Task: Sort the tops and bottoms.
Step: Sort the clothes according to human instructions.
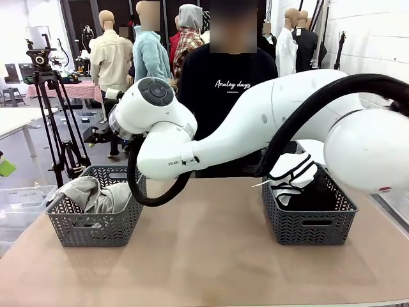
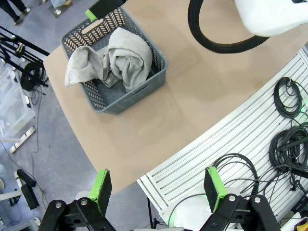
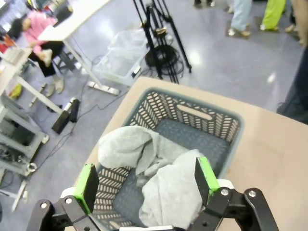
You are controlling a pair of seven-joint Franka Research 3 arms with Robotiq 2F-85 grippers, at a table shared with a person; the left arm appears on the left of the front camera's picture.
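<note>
The right gripper [image 3: 144,185] hangs with jaws spread wide above grey clothes [image 3: 159,178] in the left basket [image 3: 211,122]. The left gripper [image 2: 159,190] is likewise spread and empty at the counter [image 2: 192,96] edge.

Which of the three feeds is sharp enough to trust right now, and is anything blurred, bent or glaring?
Front view: sharp and evenly lit, though the right arm blocks much of it. Left wrist view: crisp on the grey clothes in the left basket, but the wide lens bends the table edge. Right wrist view: soft with motion blur, with glare spots on the floor.
</note>
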